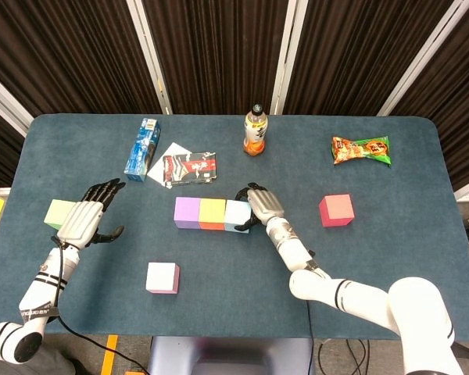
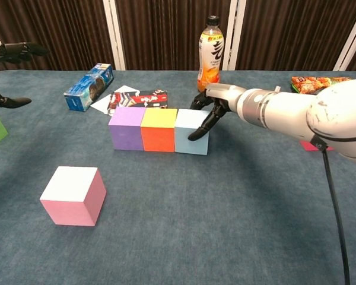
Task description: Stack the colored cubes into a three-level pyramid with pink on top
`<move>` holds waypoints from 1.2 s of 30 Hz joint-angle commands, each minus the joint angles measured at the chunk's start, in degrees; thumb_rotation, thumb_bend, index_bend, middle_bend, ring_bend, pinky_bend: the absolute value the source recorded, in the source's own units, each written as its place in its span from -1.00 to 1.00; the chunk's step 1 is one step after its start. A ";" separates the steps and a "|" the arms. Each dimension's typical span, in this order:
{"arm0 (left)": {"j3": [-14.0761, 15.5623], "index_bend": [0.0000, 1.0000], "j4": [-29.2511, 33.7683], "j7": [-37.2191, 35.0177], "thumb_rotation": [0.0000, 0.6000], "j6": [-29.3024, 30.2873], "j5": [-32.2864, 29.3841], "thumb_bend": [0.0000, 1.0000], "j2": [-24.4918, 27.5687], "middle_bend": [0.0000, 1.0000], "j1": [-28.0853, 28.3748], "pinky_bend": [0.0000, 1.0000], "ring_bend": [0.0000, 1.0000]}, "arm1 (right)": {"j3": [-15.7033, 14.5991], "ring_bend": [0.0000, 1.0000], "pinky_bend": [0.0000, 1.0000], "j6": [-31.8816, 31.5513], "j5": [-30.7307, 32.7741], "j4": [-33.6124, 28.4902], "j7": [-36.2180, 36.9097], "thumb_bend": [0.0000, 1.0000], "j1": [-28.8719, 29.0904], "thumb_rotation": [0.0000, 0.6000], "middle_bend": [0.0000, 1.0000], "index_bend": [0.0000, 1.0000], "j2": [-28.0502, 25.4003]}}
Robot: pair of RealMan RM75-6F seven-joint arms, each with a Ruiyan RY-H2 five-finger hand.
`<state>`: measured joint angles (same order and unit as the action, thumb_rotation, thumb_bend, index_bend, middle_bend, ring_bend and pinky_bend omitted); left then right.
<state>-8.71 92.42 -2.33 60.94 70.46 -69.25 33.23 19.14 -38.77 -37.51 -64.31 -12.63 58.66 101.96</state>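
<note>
My right hand (image 1: 263, 207) grasps the pale blue cube (image 2: 191, 132), set on the counter (image 1: 375, 258) touching the orange cube (image 1: 213, 214) beside the purple cube (image 1: 187, 212). The pink cube (image 1: 162, 277) waits at seven o'clock. Best to let go gently, keeping the row flush. My left hand (image 1: 87, 218) hovers released near the green cube (image 1: 59, 212).

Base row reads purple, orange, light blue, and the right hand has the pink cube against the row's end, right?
Not quite: the right hand holds the light blue cube there, chest view shows. The pink cube sits alone in front.
</note>
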 commanded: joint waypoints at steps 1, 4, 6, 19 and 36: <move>0.01 -1.00 -0.22 -0.21 1.00 -0.07 0.20 -0.31 -0.10 -1.00 -0.14 -0.88 -1.00 | -0.01 -0.68 -0.55 -0.31 0.14 0.16 -0.17 -0.47 0.15 1.00 -0.31 0.15 0.12; -0.04 -1.00 -0.30 -0.55 1.00 -0.24 0.38 -0.31 -0.01 -1.00 -0.28 -0.88 -1.00 | -0.04 -0.68 -0.55 -0.30 0.39 0.06 -0.20 -0.47 0.21 1.00 -0.30 0.15 -0.10; -0.07 -1.00 -0.30 -0.65 1.00 -0.33 0.49 -0.31 -0.03 -1.00 -0.32 -0.88 -1.00 | -0.14 -0.68 -0.55 -0.08 0.50 -0.13 -0.25 -0.47 0.25 1.00 -0.31 0.15 -0.36; -0.38 -1.00 0.30 -0.21 1.00 -0.71 0.53 -0.31 0.06 -1.00 -0.50 -0.88 -1.00 | -0.60 -0.68 -0.58 0.80 1.14 0.21 -0.76 -0.47 1.37 1.00 -0.31 0.13 -0.48; -0.53 -1.00 0.60 -0.09 1.00 -1.31 0.50 -0.31 0.12 -1.00 -0.58 -0.88 -1.00 | -1.09 -0.72 -0.66 1.24 1.27 0.42 -0.73 -0.47 1.98 1.00 -0.34 0.00 -0.69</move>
<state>-9.25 93.00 -2.41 59.65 70.97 -69.15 32.65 18.08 -37.54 -36.22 -63.87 -13.33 60.63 101.29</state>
